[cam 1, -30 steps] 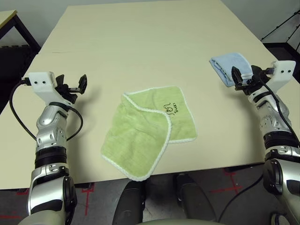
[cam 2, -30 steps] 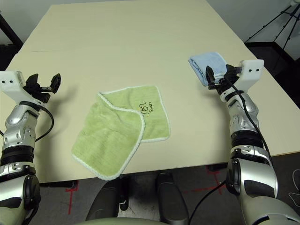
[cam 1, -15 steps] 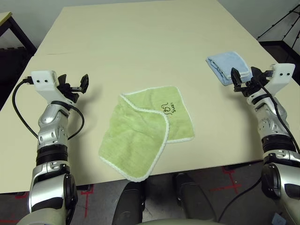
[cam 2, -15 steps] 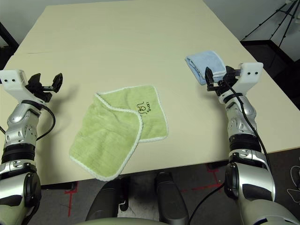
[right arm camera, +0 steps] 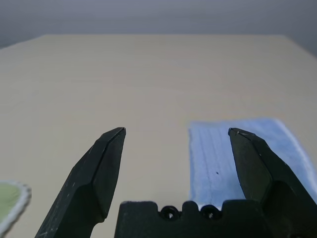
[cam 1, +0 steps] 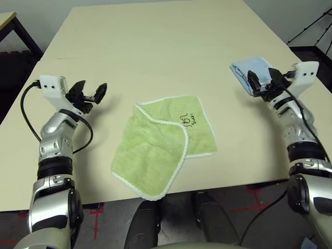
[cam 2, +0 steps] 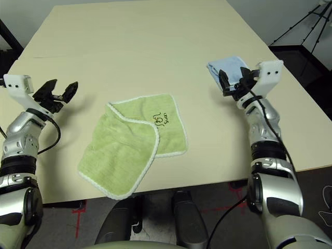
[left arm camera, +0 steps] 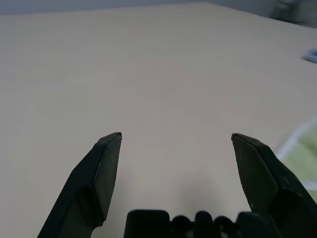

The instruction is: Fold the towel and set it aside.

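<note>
While both arms hang above it, the pale beige surface [cam 1: 155, 46] carries the towel [cam 1: 163, 142] near its front edge, partly folded, logo up (white edging showing). Blue folded cloth [cam 1: 251, 72] sits well apart toward the right side. Left gripper [cam 1: 92, 93] jaws spread, holding nothing, left of the towel. Right gripper [cam 1: 262, 83] jaws spread, empty, just at the blue cloth. Dark floor with red tape marks [cam 1: 258, 199] below the front edge; tripod legs [cam 1: 311, 26] at the far right; another table's corner [cam 1: 9, 21] far left.
</note>
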You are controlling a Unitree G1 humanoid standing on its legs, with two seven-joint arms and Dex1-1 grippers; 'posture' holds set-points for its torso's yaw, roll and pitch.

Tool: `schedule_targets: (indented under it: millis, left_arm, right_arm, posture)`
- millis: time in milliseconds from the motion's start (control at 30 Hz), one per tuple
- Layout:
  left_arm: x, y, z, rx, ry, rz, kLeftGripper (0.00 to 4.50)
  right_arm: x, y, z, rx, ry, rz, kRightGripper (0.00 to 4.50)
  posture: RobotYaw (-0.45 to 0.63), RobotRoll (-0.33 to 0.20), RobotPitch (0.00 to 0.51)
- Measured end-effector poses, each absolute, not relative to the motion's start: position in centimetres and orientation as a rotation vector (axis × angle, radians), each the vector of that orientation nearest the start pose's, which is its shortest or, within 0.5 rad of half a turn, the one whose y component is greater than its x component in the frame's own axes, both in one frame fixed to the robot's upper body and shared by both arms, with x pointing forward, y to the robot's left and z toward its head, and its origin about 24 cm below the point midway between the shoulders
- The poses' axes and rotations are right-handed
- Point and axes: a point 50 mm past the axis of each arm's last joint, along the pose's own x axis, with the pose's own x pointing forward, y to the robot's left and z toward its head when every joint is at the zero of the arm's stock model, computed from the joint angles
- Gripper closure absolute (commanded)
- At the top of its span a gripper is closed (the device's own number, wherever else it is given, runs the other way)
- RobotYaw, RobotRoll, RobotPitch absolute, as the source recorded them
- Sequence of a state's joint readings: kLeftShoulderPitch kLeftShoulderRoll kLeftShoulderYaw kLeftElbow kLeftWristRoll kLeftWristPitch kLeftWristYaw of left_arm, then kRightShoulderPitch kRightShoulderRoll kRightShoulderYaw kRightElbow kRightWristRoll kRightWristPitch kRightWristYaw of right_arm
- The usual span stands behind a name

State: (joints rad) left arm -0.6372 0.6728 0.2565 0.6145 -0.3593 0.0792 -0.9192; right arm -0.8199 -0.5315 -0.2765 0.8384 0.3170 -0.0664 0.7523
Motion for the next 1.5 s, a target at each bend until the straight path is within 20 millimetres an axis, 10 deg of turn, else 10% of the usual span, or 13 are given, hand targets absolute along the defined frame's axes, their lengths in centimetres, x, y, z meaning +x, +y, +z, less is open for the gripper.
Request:
schedule_targets:
  millis: [233, 1500]
  left_arm:
    - [33.5, 30.9, 19.6, 0.230, 0.013, -0.735, 0.00]
    - [32.3, 28.9, 18.4, 0.375, 0.017, -1.175, 0.00]
  right_arm:
    - [37.4, -25.9, 17.6, -0.046, -0.153, 0.535, 0.01]
    - [40.4, -15.6, 19.0, -0.310, 0.249, 0.957, 0.01]
  posture:
    - [-0.02, 0.000, 0.197]
    - [-0.02, 0.000, 0.239]
